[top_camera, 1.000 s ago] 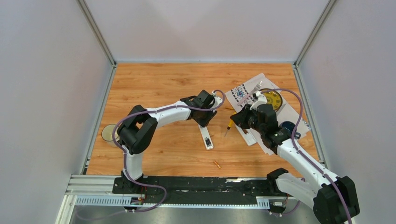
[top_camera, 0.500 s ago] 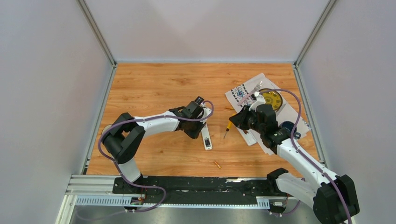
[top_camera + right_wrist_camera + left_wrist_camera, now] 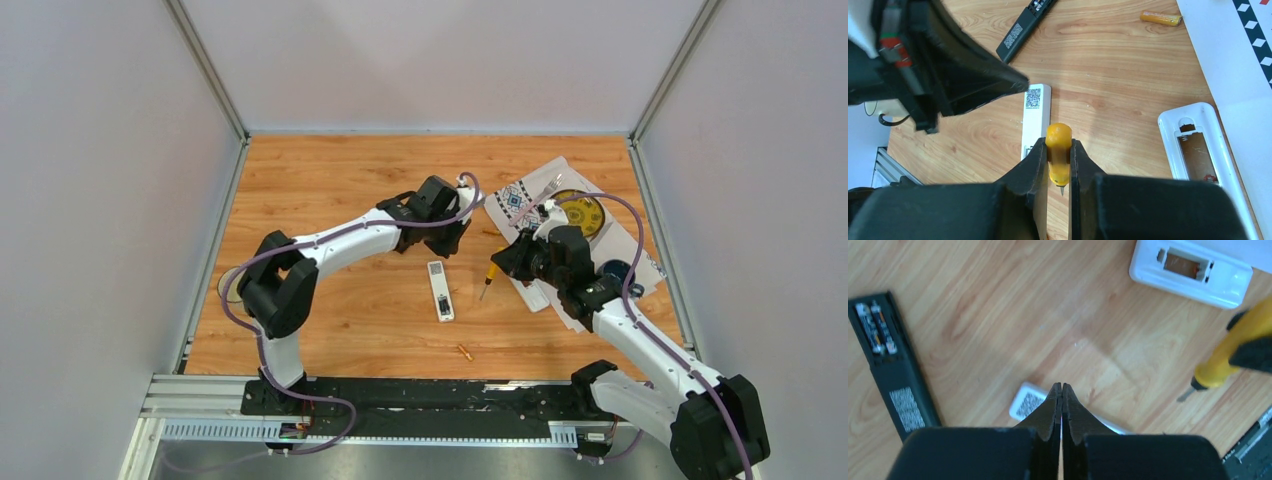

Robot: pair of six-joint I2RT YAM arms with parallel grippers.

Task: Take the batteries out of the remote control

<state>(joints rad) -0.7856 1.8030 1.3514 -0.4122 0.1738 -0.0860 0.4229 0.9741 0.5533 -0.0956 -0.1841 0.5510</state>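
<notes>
- Black remote (image 3: 890, 370): near end hidden behind left gripper (image 3: 1062, 386) body; cut off by top edge in right wrist view.
- Batteries (image 3: 875, 327) in its open bay: blurred, markings not readable.
- QR-labelled white remote (image 3: 1029, 402): mostly covered by pressed-together left fingers.
- Screwdriver (image 3: 1220, 357): handle cut off at right edge in left wrist view; partly concealed between clamped fingers of right gripper (image 3: 1058, 150).
- Open-backed white remote (image 3: 1198, 155): cut off by bottom edge.
- Loose battery (image 3: 465, 351): too small for detail.
</notes>
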